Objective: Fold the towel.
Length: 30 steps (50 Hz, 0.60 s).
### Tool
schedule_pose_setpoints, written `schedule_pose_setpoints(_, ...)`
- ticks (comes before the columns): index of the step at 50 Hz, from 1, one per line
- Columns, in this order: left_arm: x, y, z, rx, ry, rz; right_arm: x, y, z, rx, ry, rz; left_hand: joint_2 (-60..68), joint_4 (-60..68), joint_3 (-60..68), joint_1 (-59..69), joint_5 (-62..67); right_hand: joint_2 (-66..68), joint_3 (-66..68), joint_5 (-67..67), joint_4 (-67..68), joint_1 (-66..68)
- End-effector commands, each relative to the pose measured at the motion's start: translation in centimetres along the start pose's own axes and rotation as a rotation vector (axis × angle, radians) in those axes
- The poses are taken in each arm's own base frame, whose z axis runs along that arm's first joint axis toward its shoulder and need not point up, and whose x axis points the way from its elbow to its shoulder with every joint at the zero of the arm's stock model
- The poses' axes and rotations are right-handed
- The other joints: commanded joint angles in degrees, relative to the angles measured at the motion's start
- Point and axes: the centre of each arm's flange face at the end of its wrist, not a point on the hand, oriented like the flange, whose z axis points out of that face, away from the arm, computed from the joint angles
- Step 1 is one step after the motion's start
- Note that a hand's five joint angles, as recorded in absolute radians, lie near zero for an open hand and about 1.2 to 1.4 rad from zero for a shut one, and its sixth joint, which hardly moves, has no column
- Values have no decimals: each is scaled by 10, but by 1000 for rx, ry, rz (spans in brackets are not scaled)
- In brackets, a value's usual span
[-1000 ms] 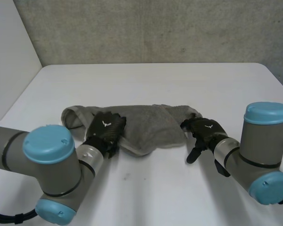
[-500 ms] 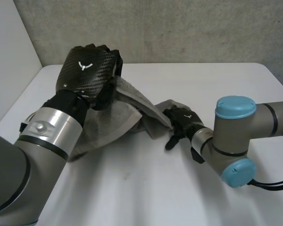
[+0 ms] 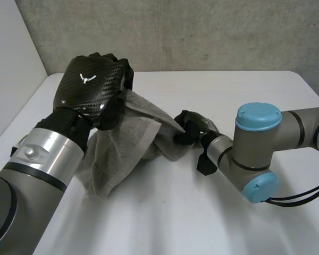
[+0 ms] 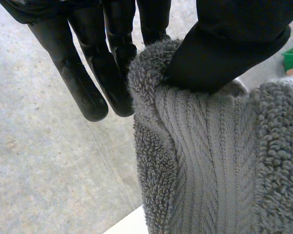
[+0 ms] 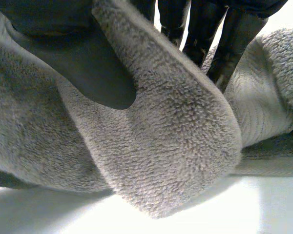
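Grey towel (image 3: pixel 128 144) | left hand (image 3: pixel 93 87) raised, pinching edge | right hand (image 3: pixel 189 127) low, pinching edge

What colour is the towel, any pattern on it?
The towel is plain grey terry, ribbed in one strip; the left wrist view shows it best.

We count one grey towel (image 3: pixel 128 139) on one white table (image 3: pixel 175 218). We count two black hands, both at the towel: left hand (image 3: pixel 93 87) at its raised end, right hand (image 3: pixel 189 127) at its lower end. We count two grey arms: left arm (image 3: pixel 32 175), right arm (image 3: pixel 255 154).
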Motion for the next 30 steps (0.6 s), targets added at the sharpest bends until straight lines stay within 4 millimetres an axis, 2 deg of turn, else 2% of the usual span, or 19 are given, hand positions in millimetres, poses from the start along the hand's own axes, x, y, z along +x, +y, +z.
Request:
schedule_pose_setpoints(1,-23,-7,5,26,-75,14,10,-49,-10,202,126,-377,104,103,103,126,111,165,174,189,173,262)
schedule_pose_setpoints(2,-23,-7,5,26,-75,15,10,-49,-10,203,126,-378,104,103,103,126,111,165,174,189,173,262)
schedule_pose_setpoints(3,-31,-4,7,18,-97,19,7,-73,-21,274,155,-485,104,103,103,126,111,165,174,189,173,262)
schedule_pose_setpoints(4,-31,-4,7,18,-97,19,7,-73,-21,275,155,-486,104,103,103,126,111,165,174,189,173,262)
schedule_pose_setpoints(6,-43,4,9,-4,-131,29,-3,-112,-41,385,181,-688,104,103,103,126,111,165,174,189,173,262)
schedule_pose_setpoints(7,-43,4,9,-5,-132,29,-3,-112,-41,385,181,-689,104,103,103,126,111,165,174,189,173,262)
schedule_pose_setpoints(9,-49,13,12,-32,-149,30,-17,-131,-56,439,188,-849,104,103,103,126,111,165,174,189,173,262)
schedule_pose_setpoints(12,-49,16,12,-42,-146,30,-24,-137,-62,450,189,-919,104,103,103,126,111,165,174,189,173,262)
schedule_pose_setpoints(14,-45,34,14,-98,-133,28,-39,-142,-78,439,182,-1045,104,103,103,126,111,165,174,189,173,262)
schedule_pose_setpoints(15,-45,34,14,-98,-133,28,-39,-142,-78,439,182,-1046,104,103,103,126,111,165,174,189,173,262)
schedule_pose_setpoints(17,-43,54,16,-160,-124,24,-57,-149,-100,433,183,-1141,104,103,103,126,111,165,174,189,173,262)
schedule_pose_setpoints(20,-42,64,17,-194,-119,21,-57,-139,-108,350,189,-1204,104,103,103,126,111,165,174,189,173,262)
schedule_pose_setpoints(22,-40,84,17,-257,-111,22,-54,-131,-110,282,192,-1237,104,103,103,126,111,165,174,189,173,262)
schedule_pose_setpoints(23,-40,84,17,-258,-111,22,-54,-131,-110,281,192,-1238,104,103,103,126,111,165,174,189,173,262)
schedule_pose_setpoints(25,-37,100,17,-314,-97,22,-52,-109,-114,120,177,-1310,104,103,103,126,111,165,174,189,173,262)
schedule_pose_setpoints(26,-37,100,17,-315,-97,22,-52,-109,-114,119,177,-1310,104,103,103,126,111,165,174,189,173,262)
schedule_pose_setpoints(28,-35,116,18,-369,-76,17,-41,-81,-107,-69,152,-1362,104,103,103,126,111,165,174,189,173,262)
schedule_pose_setpoints(29,-35,116,18,-369,-76,17,-41,-80,-106,-70,152,-1362,104,103,103,126,111,165,174,189,173,262)
schedule_pose_setpoints(30,-34,124,20,-390,-65,14,-32,-70,-101,-150,156,-1373,104,103,103,126,111,165,174,189,173,262)
